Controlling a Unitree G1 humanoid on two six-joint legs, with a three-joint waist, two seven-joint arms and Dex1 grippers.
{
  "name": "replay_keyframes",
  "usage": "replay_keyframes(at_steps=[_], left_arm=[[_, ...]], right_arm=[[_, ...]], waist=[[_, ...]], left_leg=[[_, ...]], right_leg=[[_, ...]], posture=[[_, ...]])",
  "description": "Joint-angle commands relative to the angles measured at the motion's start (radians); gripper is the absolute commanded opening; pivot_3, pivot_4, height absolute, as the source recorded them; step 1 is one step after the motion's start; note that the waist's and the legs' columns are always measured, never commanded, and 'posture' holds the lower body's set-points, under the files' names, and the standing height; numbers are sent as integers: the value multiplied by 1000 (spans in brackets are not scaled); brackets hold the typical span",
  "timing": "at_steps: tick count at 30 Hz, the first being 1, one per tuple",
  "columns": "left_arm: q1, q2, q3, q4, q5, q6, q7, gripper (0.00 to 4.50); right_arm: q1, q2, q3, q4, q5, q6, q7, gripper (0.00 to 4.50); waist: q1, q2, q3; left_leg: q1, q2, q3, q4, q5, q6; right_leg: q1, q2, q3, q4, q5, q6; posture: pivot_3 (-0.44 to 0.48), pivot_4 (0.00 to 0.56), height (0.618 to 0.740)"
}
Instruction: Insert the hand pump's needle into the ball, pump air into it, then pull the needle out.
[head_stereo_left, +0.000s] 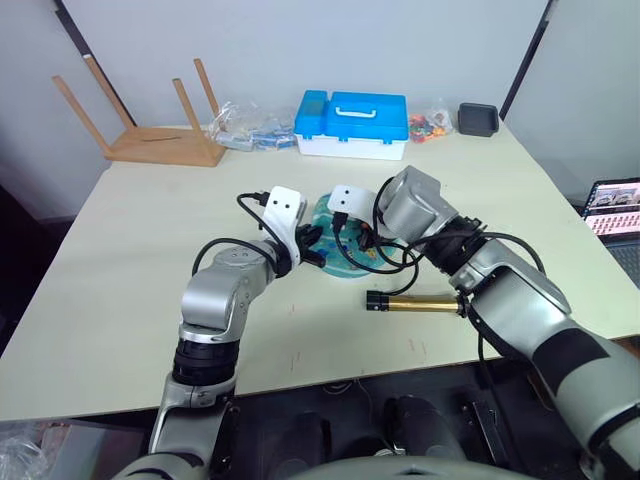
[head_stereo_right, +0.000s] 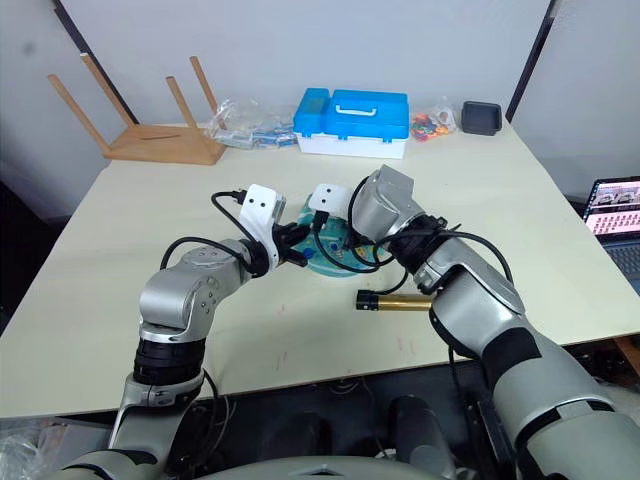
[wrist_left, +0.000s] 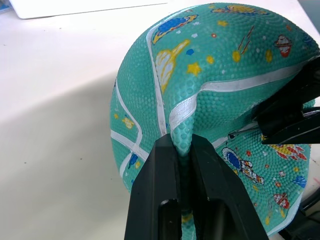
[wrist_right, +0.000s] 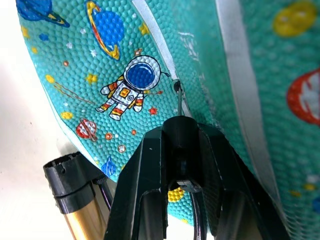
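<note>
The soft, half-flat teal rubber ball (wrist_left: 215, 100) with cartoon space prints and pale seams sits near the middle of the pale bench (head_stereo_left: 130, 260), between the two arms. The left pincer (wrist_left: 182, 150) is pressed together on a raised fold of the ball's skin, right on a white seam, holding it steady. The right pincer (wrist_right: 180, 131) pinches the black fitting of the thin metal needle (wrist_right: 178, 99), whose tip sits at the small valve hole beside a seam, next to the astronaut print; whether it has gone in at all I cannot tell.

The slim amber-gold hand pump (head_stereo_left: 420, 303) with black end caps lies flat on the bench, just on the near side of the ball and towards the right edge, its thin black hose (head_stereo_left: 385, 258) looping up to the right pincer.

The risks, as I judge them: the ball is limp, so a push on the needle may simply dent the skin, letting the tip skate off the valve or bend. If the left pinch slips off that narrow fold, the ball would roll away from the needle. A tug on the slack hose could drag the loose pump across the bench.
</note>
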Motion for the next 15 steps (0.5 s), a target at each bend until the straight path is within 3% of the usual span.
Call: replay_keyframes(at_steps=[1,6,10,11,15], left_arm=[[-2,-61,-120,26,-73,-26,-103,0],[-11,-55,-116,63,-63,-58,-118,0],[-14,-33,-110,92,-47,-90,-136,0],[-16,-30,-108,99,-43,-97,-140,0],[-22,-28,-102,116,-28,-116,-156,0]], right_arm=[[29,130,-3,-77,72,-90,8,339],[68,79,2,-207,57,-71,36,339],[132,-33,-2,-422,33,-4,48,339],[145,-52,-4,-462,33,10,51,339],[177,-89,-6,-547,27,42,35,339]], waist=[[0,0,0],[2,3,0],[7,7,1],[8,7,2],[26,12,9]], left_leg=[[0,0,-1,0,0,0],[-1,-1,-9,0,0,-1],[-4,-3,-15,0,0,-2],[-6,-3,-16,-1,3,-10],[-9,-8,-18,-1,4,-15]], right_leg=[[0,0,-1,0,0,0],[0,0,-7,0,0,0],[-2,0,-10,0,0,0],[-4,0,-11,0,0,0],[-5,-2,-11,-1,0,0]], posture=[[0,150,740],[0,150,740],[0,150,740],[0,150,740],[0,150,740]])
